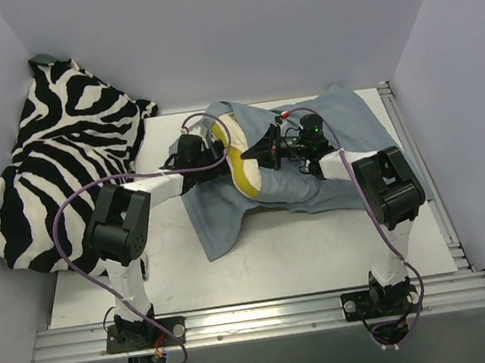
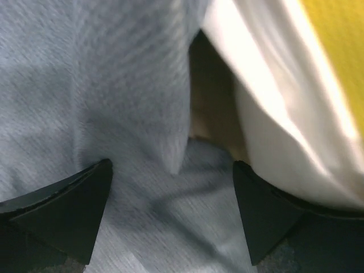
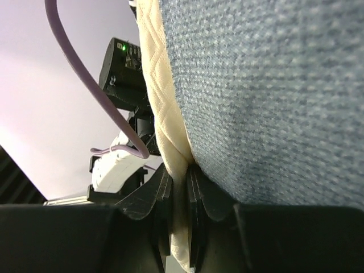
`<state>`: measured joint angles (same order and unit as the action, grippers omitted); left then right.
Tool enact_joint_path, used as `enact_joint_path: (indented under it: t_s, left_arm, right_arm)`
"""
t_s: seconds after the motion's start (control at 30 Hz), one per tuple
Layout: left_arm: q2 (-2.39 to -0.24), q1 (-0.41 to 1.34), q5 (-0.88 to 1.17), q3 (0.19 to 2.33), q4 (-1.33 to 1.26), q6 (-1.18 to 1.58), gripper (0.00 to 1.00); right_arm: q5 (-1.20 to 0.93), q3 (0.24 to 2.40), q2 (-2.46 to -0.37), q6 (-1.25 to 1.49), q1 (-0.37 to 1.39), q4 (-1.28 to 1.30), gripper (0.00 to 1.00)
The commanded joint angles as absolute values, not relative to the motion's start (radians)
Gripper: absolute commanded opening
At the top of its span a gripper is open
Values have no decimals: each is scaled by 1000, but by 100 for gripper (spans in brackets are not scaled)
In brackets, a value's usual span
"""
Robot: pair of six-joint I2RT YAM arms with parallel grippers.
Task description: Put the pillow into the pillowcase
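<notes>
The cream pillow [image 1: 237, 153] with its yellow edge stands on edge at the middle back of the table, partly wrapped by the grey-blue pillowcase [image 1: 328, 148]. My right gripper [image 1: 263, 154] is shut on the pillow's cream quilted edge [image 3: 165, 125], with the pillowcase [image 3: 273, 96] lying against it on the right. My left gripper [image 1: 206, 155] is open just left of the pillow. Its dark fingertips [image 2: 68, 205] straddle a fold of the pillowcase [image 2: 114, 102], with the pillow [image 2: 284, 108] at the upper right. Most of the pillow is hidden by the cloth.
A black-and-white zebra-print cloth [image 1: 61, 161] is heaped at the back left, against the wall. The white table [image 1: 288, 256] shows in front of the pillowcase. Grey walls close the back and sides. A metal rail [image 1: 260, 315] runs along the near edge.
</notes>
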<state>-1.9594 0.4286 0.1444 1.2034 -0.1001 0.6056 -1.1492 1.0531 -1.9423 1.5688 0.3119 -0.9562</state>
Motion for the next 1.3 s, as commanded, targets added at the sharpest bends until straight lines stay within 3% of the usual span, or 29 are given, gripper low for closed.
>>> enact_joint_path:
  t_s: [0.0,0.03,0.17,0.27,0.3,0.37,0.47,0.5,0.6,0.83,1.03,1.17,1.27]
  left_arm:
    - [-2012,449,-29,1316,-2,551,93]
    - [-2026,449,-34,1334,38,540,89]
    - [-2069,436,-21,1416,171,470,45]
    - [-2054,417,-17,1424,260,399,35]
    - [-2028,408,0,1414,277,381,19]
    - [-1994,391,75,1407,334,287,0]
    - [-1896,379,300,1382,426,157,0]
    - [-1809,370,547,1350,507,82,0]
    - [-1767,368,632,1342,598,6,0]
    - [-1770,357,1049,1422,888,-251,0]
    - [-1798,342,1258,1639,1110,-418,0]
    - [-1911,341,1333,1921,1571,-711,0]
    - [-1914,311,1419,1965,1565,-663,0]
  right_arm:
    - [-1212,1045,-1878,1640,348,-1091,0]
    - [-1210,1040,-1878,1640,350,-1091,0]
    - [-1204,1026,-1876,1641,344,-1098,0]
    - [-1190,1026,-1882,1614,324,-1071,0]
    - [-1186,1028,-1888,1558,319,-1048,0]
    - [-1169,1041,-1888,1450,304,-861,0]
    - [-1062,1130,-1894,1055,296,-417,0]
    - [-901,1217,-1943,887,305,-229,0]
    - [-821,1275,-2005,868,311,-184,0]
    - [-528,1362,-2134,891,402,-114,0]
    - [-312,1402,-2207,937,437,-5,0]
    - [-266,1460,-2241,954,416,60,0]
    - [-250,1488,-2230,911,425,90,0]
